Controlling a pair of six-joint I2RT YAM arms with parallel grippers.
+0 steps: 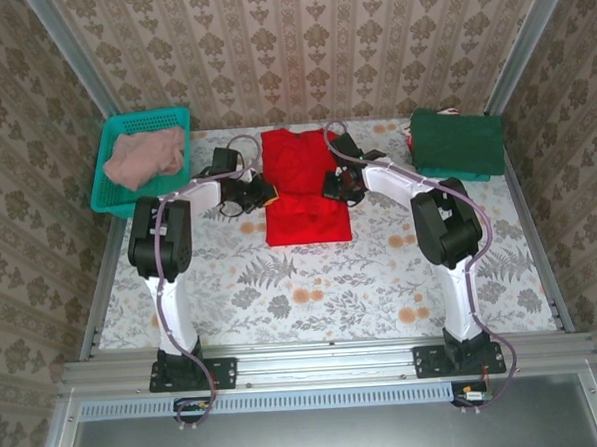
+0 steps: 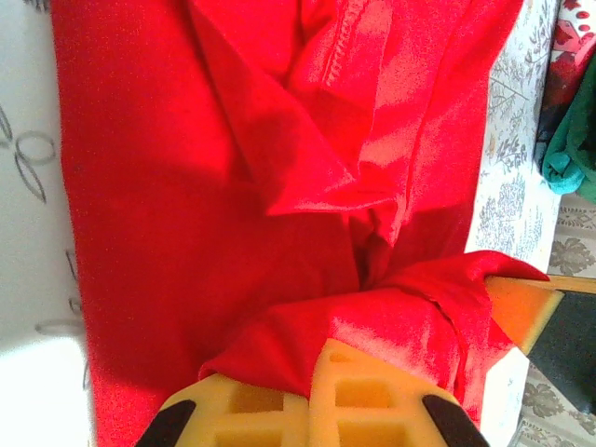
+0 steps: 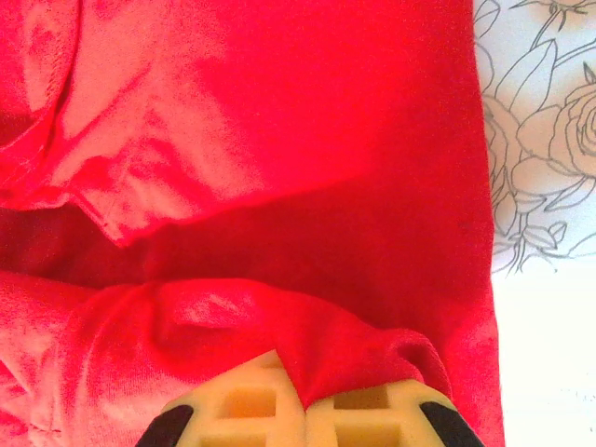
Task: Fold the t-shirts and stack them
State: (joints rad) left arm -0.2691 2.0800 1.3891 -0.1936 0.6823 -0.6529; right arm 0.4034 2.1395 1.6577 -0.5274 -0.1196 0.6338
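Both my left gripper [image 1: 257, 194] and right gripper [image 1: 335, 187] are clamped tight on side edges of the soft, floppy bright red t-shirt [image 1: 306, 208].

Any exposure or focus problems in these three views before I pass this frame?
Top external: evenly lit, sharp on the red t-shirt. Left wrist: table blown out white at lower left. Right wrist: table washed out at lower right, dark fold shadow across the shirt.

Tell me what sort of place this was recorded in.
Probably a lab test booth dressed to look homely: patterned wallpaper walls held in bare metal framing, a table with a floral cover, and two robot arms bolted to a rail at its near edge, working on a red t-shirt.
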